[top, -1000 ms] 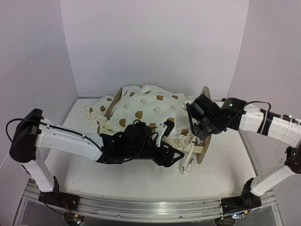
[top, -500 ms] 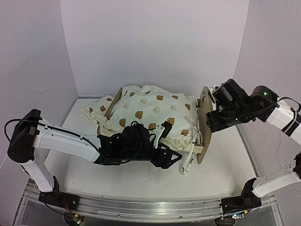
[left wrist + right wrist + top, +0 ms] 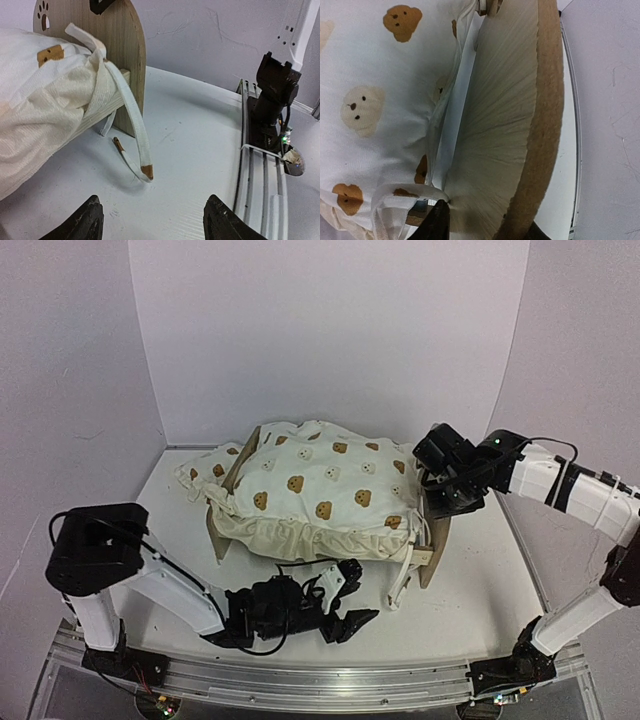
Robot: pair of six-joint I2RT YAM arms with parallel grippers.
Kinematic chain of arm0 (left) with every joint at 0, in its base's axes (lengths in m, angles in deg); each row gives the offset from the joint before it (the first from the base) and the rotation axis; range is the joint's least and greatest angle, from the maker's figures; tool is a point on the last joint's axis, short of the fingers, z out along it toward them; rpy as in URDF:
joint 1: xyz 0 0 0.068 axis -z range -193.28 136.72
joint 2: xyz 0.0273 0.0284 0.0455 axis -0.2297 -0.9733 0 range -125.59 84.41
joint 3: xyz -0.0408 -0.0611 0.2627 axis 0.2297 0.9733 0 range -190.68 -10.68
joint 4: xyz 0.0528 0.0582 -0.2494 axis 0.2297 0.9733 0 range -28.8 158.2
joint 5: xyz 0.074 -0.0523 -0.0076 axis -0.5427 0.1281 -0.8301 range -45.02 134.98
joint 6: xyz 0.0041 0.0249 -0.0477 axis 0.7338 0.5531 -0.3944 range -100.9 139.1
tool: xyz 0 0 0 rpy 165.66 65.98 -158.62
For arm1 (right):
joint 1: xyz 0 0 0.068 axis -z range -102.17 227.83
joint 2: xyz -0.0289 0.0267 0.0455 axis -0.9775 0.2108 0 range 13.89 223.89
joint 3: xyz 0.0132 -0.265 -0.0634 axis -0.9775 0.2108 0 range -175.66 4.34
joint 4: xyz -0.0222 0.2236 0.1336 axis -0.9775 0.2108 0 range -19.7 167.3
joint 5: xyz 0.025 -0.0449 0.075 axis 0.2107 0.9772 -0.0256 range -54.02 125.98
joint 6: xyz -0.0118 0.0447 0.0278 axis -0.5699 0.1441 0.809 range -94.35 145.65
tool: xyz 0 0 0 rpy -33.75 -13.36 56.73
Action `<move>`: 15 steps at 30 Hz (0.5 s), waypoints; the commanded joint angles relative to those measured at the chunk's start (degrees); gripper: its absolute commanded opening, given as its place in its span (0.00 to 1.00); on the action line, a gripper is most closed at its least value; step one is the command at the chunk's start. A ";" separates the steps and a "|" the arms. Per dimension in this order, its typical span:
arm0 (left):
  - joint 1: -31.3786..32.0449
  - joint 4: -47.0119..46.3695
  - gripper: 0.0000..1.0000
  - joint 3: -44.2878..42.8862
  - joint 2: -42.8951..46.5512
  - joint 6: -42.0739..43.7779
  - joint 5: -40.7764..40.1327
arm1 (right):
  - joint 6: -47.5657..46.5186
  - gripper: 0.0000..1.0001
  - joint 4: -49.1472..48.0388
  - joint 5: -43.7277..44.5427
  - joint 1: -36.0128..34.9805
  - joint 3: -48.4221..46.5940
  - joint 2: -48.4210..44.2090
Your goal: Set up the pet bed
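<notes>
The pet bed (image 3: 437, 540) stands mid-table, its plywood end boards upright at left and right. A cream bear-print cushion (image 3: 320, 490) lies heaped over it and hides the base. My right gripper (image 3: 440, 485) sits on top of the right end board (image 3: 505, 115), one finger (image 3: 437, 220) against its inner face beside the cushion (image 3: 380, 100), the other behind the outer edge. My left gripper (image 3: 350, 600) hovers low over the table in front of the bed, open and holding nothing (image 3: 157, 220). White ties (image 3: 135, 125) dangle by the board (image 3: 115, 45).
The cushion's left end drapes over the bed's left board. The metal rail (image 3: 260, 170) and the right arm's base (image 3: 272, 95) border the near edge. White walls close in the back and sides.
My left gripper has pulled away from the cushion's front side, back toward the near edge. My right gripper left the cushion, swung out right, then came down over the right end board.
</notes>
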 commanded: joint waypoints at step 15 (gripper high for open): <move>-1.99 -21.16 0.34 -21.19 -29.86 14.86 -14.52 | 3.46 0.00 -5.89 -6.26 -0.05 -6.91 -3.28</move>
